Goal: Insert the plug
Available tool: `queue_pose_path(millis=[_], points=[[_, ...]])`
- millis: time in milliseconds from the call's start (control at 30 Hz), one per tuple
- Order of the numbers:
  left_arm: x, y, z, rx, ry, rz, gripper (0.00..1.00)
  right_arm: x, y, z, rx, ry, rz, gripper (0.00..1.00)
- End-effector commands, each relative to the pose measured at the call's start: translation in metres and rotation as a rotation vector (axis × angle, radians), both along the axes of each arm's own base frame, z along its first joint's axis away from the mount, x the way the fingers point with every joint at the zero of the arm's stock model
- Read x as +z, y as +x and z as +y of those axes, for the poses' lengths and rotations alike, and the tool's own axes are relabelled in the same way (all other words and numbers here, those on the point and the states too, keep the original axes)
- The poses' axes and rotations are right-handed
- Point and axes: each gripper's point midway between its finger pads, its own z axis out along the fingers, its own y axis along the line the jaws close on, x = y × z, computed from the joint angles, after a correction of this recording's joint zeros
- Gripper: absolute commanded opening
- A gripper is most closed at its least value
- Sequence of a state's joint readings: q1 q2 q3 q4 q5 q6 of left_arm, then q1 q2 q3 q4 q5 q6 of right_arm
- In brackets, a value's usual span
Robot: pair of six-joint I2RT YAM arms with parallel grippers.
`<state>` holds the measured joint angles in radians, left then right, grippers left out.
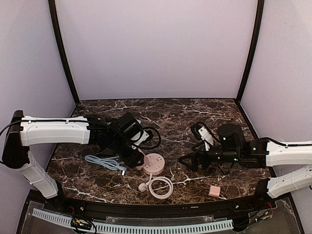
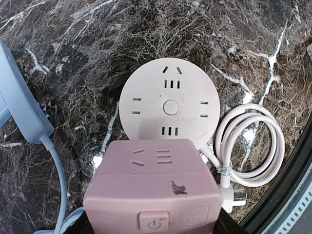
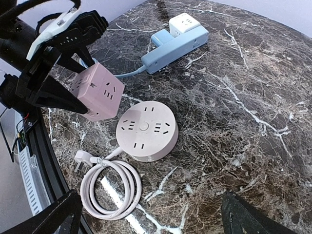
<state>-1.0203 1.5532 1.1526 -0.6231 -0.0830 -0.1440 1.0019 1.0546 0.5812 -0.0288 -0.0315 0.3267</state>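
The plug is a pink cube adapter (image 2: 151, 190) with a power button and socket holes on its faces; its prongs are hidden. My left gripper (image 2: 151, 217) is shut on it and holds it just off the near-left rim of the round pink socket hub (image 2: 168, 107). From the right wrist view the cube (image 3: 97, 92) hangs tilted between black fingers (image 3: 46, 90), beside the hub (image 3: 146, 129). My right gripper (image 3: 151, 219) stands wide open and empty, to the right of the hub (image 1: 153, 163).
The hub's white cord (image 3: 109, 187) lies coiled in front of it, ending in a loose three-pin plug (image 3: 80, 158). A blue power strip (image 3: 173, 46) with a white cube (image 3: 184, 23) lies behind. A small pink block (image 1: 214, 190) sits near the front edge.
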Motion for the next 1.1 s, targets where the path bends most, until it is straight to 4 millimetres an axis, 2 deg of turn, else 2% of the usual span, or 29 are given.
queue_pose_path(millis=[0,300,867,1067], points=[[0.0,-0.002,-0.003,-0.051,0.036,0.048,0.01,-0.004,0.003,-0.009,-0.023,-0.026,-0.009,0.99],[-0.005,-0.005,-0.02,-0.106,0.041,0.129,0.01,0.002,0.002,-0.01,-0.026,-0.01,-0.023,0.99],[-0.004,0.004,-0.028,-0.121,0.074,0.122,0.01,0.003,-0.001,-0.01,-0.013,0.007,-0.023,0.99],[-0.013,0.007,-0.029,-0.117,0.098,0.133,0.01,0.003,-0.001,-0.01,-0.012,0.008,-0.024,0.99]])
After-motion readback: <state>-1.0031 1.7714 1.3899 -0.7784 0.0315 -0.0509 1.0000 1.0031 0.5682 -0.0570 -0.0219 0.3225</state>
